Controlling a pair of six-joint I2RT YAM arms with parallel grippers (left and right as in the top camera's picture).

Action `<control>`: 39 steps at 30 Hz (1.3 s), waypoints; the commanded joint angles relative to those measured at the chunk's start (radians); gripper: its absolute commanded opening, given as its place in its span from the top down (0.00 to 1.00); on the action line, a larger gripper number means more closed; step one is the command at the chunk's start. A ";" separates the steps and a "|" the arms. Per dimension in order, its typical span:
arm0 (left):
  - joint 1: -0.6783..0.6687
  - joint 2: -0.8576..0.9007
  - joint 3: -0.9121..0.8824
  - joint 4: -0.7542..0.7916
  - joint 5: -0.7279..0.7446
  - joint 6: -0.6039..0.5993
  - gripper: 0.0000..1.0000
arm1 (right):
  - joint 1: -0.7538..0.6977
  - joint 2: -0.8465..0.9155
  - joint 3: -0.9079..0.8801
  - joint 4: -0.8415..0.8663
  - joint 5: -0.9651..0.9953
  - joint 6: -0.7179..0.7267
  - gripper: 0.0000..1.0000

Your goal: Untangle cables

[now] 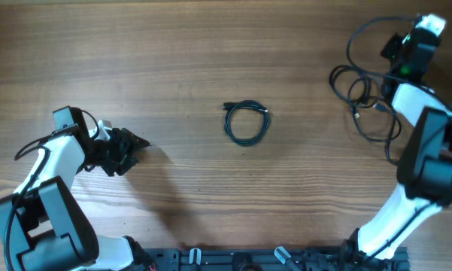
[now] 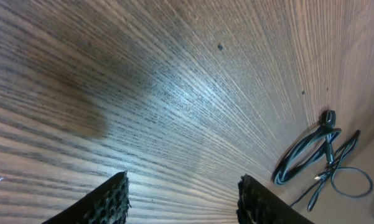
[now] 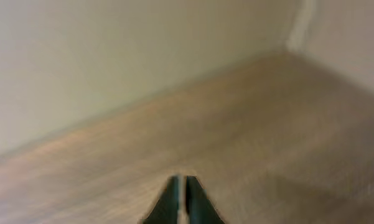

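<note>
One thin black cable (image 1: pixel 245 122) lies coiled in a small loop at the table's middle; it also shows in the left wrist view (image 2: pixel 303 154). A loose tangle of black cables (image 1: pixel 365 98) lies at the far right, with my right arm's own wire arching above it. That gripper is at the back right corner, and its fingers (image 3: pixel 180 193) are pressed together in a blurred view with no cable seen between them. My left gripper (image 1: pixel 133 145) is open and empty (image 2: pixel 182 196), low over bare wood, well left of the coiled cable.
The wooden table (image 1: pixel 180 60) ends at a pale wall beyond its far right edge (image 3: pixel 112 74). My right arm's white and black links (image 1: pixel 429 158) stand over the right side. A black rail (image 1: pixel 271 260) runs along the front edge.
</note>
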 commanded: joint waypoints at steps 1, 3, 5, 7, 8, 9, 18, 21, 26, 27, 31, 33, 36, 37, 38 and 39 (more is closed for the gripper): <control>-0.003 0.000 -0.002 0.000 -0.006 0.005 0.36 | 0.010 -0.249 0.011 -0.131 -0.260 -0.051 0.64; -0.003 0.000 -0.002 0.003 -0.006 0.005 0.34 | 0.010 -0.341 0.011 -0.270 -0.478 -0.050 0.33; -0.003 0.000 -0.002 0.012 -0.006 0.005 0.31 | 0.010 -0.412 0.011 -0.431 -0.653 0.017 0.00; -0.003 0.000 -0.002 0.020 -0.006 0.005 0.32 | 0.021 -0.429 0.011 -0.580 -0.789 0.165 0.01; -0.003 0.000 -0.002 0.023 -0.006 0.005 0.32 | 0.033 -0.426 0.010 -0.634 -0.848 0.161 0.03; -0.003 0.000 -0.002 0.023 -0.006 0.005 0.31 | 0.052 -0.420 0.008 -0.682 -0.880 0.152 0.08; -0.010 0.000 -0.003 0.045 -0.006 0.005 0.34 | 0.427 -0.393 -0.097 -0.900 -0.642 0.021 0.46; -0.037 0.000 -0.003 0.067 -0.006 0.005 0.36 | 0.537 -0.371 -0.137 -0.887 -0.584 0.023 0.48; -0.116 0.000 -0.003 0.115 -0.007 0.005 0.36 | 0.713 -0.278 -0.146 -0.870 -0.404 0.019 0.48; -0.134 0.000 -0.003 0.125 -0.010 0.005 0.36 | 0.742 -0.253 -0.146 -0.867 -0.386 -0.005 0.48; -0.188 0.000 -0.003 0.132 -0.060 0.005 0.37 | 0.822 -0.161 -0.146 -0.869 -0.381 -0.066 0.48; -0.214 0.000 -0.003 0.133 -0.066 0.005 0.36 | 0.840 -0.158 -0.146 -0.883 -0.401 -0.122 0.46; -0.238 0.000 -0.003 0.132 -0.066 0.003 0.37 | 0.842 -0.160 -0.143 -0.921 -0.561 -0.240 0.34; -0.248 0.000 -0.003 0.132 -0.066 -0.011 0.37 | 0.840 -0.160 -0.139 -0.943 -0.598 -0.237 0.26; -0.256 0.000 -0.003 0.133 -0.066 -0.030 0.37 | 0.836 -0.161 -0.133 -0.962 -0.630 -0.235 0.25; -0.270 0.000 -0.003 0.137 -0.066 -0.051 0.37 | 0.826 -0.163 -0.124 -0.977 -0.672 -0.215 0.24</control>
